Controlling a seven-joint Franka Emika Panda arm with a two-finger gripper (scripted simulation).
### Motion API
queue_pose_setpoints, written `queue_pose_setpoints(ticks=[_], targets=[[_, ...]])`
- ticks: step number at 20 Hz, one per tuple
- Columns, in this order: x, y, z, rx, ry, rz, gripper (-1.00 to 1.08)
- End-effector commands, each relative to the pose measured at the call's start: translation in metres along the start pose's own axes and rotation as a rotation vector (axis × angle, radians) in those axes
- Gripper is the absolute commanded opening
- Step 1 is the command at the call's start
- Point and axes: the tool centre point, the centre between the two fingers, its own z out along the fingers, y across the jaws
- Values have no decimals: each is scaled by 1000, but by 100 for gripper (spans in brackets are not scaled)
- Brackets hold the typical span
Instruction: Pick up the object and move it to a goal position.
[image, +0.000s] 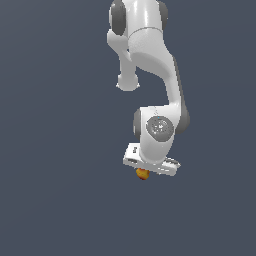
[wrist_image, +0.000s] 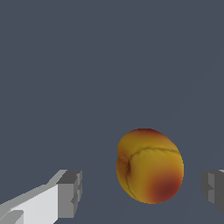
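The Panda arm (image: 150, 75) reaches down over a plain slate-grey floor (image: 50, 200), its white gripper (wrist_image: 142, 192) low above the surface. In the wrist view the fingers (wrist_image: 70, 192) stand wide apart, one grey pad on each side, and neither touches anything. The object (wrist_image: 149, 165), a small lumpy orange-yellow ball with a red blush and a crease across its skin, lies between the two pads but off centre: it sits close to one finger, with a small gap there, and well apart from the other. In the exterior view it shows as a small orange spot just under the gripper body. The step in hand looks like lining up for the grasp. To do it well, the gripper should shift sideways until the ball lies midway between the pads, then come down so the pads reach its widest part before closing; closing off centre would likely push the round ball aside.
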Motion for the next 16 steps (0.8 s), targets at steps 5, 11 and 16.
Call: queue_pose_setpoints(ticks=[5, 11, 16], targets=[[-1, 0, 31, -1, -1, 1, 100], [0, 0, 34, -1, -1, 1, 100], [0, 0, 34, -1, -1, 1, -100]])
